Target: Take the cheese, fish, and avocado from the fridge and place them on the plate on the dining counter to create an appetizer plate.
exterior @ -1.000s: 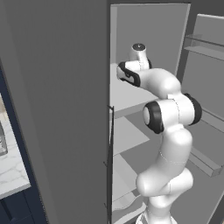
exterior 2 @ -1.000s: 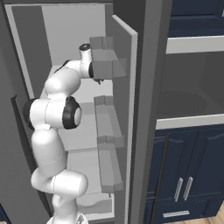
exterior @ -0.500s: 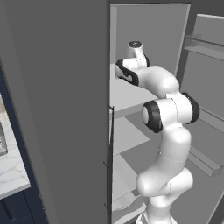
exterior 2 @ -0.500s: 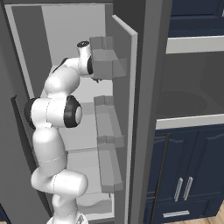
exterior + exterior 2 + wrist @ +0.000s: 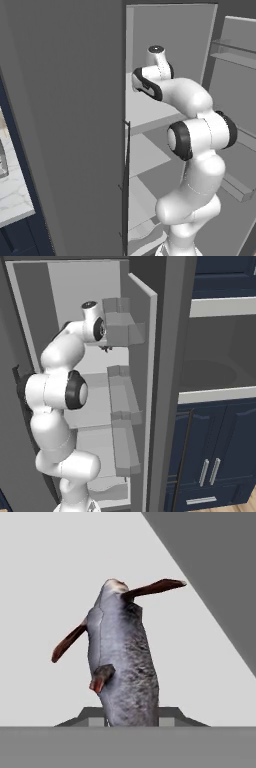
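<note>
Fish: grey-bodied fish (image 5: 122, 662) with reddish-brown fins, seen lengthwise in the hand view, head end at the top, body running down between the two finger tips; it lies on or just over the pale upper shelf of the fridge.
Gripper: the gripper (image 5: 131, 712) is clenched on the fish, its dark tips pressed to either side of the lower body; in the right base view it sits at the end of the arm, up at the upper shelf (image 5: 106, 347).
Fridge: tall grey fridge (image 5: 165, 45), door swung wide, door racks (image 5: 122, 331) just beside the wrist.
Step in hand: judged to be the pick of the fish, with the grasp made and the lift about to begin or just begun.
Next move: calls for drawing the fish up and back out of the shelf, clear of the door racks, then a carry to the plate on the dining counter.
Change from earlier frames: the wrist now sits slightly higher and farther back from the shelf in both base views; the base cameras have not shifted.
</note>
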You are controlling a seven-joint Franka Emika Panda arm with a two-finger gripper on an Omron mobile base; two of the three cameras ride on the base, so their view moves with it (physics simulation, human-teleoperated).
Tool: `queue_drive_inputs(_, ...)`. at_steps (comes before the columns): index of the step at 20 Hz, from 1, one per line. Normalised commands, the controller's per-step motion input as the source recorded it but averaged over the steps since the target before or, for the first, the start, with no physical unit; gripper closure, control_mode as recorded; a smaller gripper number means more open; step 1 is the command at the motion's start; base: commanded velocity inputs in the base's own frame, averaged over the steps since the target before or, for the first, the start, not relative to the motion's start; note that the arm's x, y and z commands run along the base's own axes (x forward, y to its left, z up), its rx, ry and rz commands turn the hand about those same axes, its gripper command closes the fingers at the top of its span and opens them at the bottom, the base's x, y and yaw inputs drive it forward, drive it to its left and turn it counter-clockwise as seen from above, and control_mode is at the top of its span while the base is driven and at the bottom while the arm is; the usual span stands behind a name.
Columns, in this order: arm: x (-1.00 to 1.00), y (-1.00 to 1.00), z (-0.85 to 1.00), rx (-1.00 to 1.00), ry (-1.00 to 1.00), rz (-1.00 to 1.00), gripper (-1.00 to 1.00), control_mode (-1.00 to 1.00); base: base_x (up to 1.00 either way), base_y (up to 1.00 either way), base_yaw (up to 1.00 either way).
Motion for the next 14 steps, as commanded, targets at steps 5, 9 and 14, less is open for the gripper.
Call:
queue_drive_inputs(5,-0.95,0.28,0.00,0.00,-0.04,0.00,1.00,-1.00,0.00,0.00,0.00)
queue_drive_inputs(9,-1.00,0.07,0.14,0.00,-0.14,0.00,1.00,-1.00,0.00,0.00,0.00)
queue_drive_inputs(14,-1.00,0.00,0.43,0.00,-0.23,0.00,1.00,-1.00,0.00,0.00,0.00)
